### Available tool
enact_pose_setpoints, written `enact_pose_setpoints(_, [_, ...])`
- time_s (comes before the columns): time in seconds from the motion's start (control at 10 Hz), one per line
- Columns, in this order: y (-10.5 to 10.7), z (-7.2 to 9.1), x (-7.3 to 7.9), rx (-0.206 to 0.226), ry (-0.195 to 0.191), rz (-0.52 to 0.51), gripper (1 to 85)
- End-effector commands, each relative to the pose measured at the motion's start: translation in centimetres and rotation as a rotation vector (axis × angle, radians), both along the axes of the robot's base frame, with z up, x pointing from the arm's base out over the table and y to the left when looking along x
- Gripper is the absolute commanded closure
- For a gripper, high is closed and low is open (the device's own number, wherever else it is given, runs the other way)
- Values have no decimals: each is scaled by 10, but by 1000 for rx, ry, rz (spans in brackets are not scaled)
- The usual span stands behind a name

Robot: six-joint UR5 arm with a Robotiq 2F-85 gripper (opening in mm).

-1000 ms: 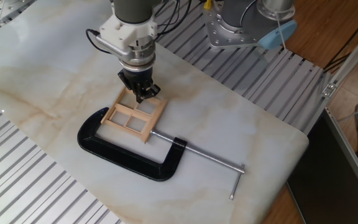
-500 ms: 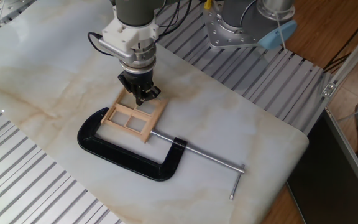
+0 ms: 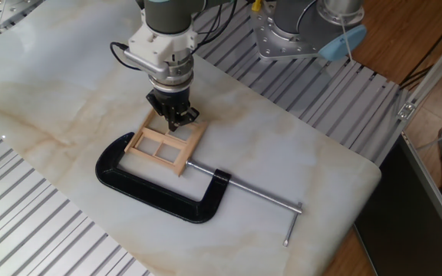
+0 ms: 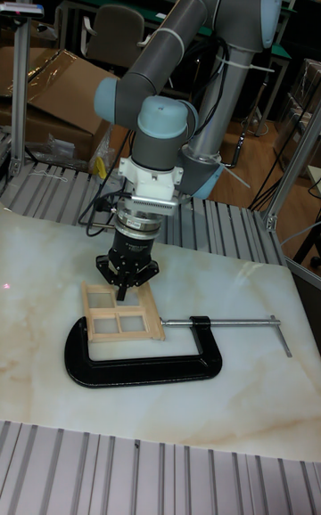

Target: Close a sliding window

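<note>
Sliding window [image 3: 164, 144] beneath downward-pointing pincer [image 3: 176, 119]

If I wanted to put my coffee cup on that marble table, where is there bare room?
The marble table is bare on the stretch left of the gripper, and along its right end past the C-clamp screw handle. The middle is crowded: the gripper sits at the sliding window, which lies in the clamp's mouth, its long screw reaching rightward.

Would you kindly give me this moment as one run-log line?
gripper: tips at divider between far panes of sliding window, jaw state unclear | window: flat on table, held in C-clamp | closing: not confirmed
</note>
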State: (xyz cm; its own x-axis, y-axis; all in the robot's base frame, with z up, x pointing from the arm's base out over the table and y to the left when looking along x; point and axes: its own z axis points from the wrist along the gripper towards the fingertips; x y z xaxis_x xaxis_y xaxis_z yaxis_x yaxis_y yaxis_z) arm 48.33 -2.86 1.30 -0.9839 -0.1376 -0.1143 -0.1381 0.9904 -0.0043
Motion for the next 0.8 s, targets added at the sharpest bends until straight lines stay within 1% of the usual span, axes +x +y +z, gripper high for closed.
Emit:
enact_pose_setpoints(0.0, [2,-1,1,13,-9,8,850])
enact_pose_setpoints(0.5, [0,-2,1,6,-7,28,850])
enact_pose_setpoints(0.7, [0,-3,1,10,-9,29,850])
